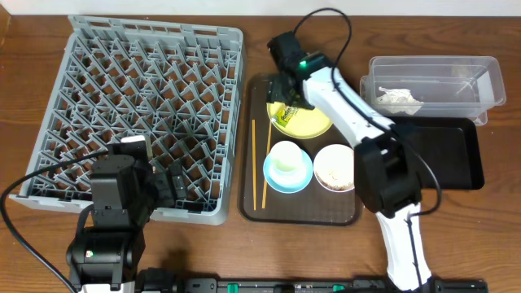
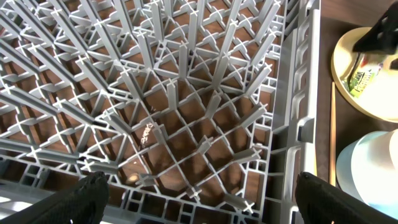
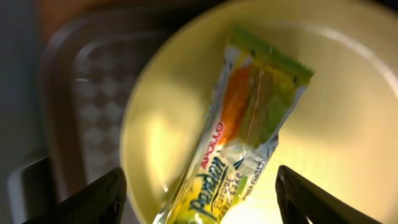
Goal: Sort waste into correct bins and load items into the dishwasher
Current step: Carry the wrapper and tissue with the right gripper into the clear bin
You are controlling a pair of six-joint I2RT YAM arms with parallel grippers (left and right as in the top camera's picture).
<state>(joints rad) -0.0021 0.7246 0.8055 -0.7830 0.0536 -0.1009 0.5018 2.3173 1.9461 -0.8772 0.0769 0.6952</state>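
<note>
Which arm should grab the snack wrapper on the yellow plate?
Right. The right pincer hangs open just over the wrapper on the yellow plate; the left pincer is away over the grey rack.

Dish rack (image 1: 146, 114) sits left, serving tray (image 1: 326, 210) right beside it (wrapper (image 3: 249, 130) on the plate (image 1: 313, 124) there), tub (image 1: 456, 81) behind shallow tray (image 1: 448, 155) far right.

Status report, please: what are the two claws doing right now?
Left gripper open, empty, over the dish rack. Right gripper open above the snack wrapper on the yellow plate. Nothing covering the wrapper.

Robot test bench: wooden table (image 1: 488, 244) with staged dish rack (image 1: 138, 106).
</note>
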